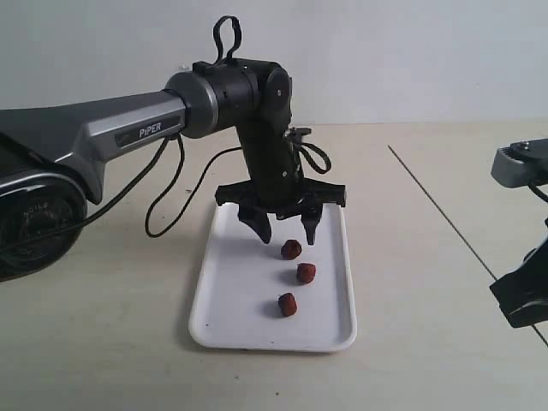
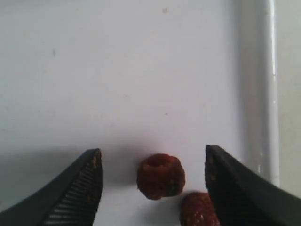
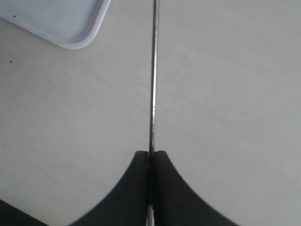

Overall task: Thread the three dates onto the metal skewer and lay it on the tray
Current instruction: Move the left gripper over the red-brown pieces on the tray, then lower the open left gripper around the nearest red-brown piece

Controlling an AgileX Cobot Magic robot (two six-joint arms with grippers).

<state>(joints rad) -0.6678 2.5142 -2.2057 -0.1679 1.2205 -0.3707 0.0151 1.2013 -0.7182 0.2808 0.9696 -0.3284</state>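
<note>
Tabletop (image 1: 428, 342) spreads around tray (image 1: 224, 295); dates (image 1: 306, 273) lie inside its rim.

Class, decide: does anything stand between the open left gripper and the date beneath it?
Nothing visible does. The date lies on bare tray between the open fingers of the left gripper; a second date sits close beside one finger.

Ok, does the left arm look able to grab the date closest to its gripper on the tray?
Probably yes. The left gripper hovers open over that date, which sits between its fingers with nothing on top. The next date lies close beside one finger and could get nudged.
</note>
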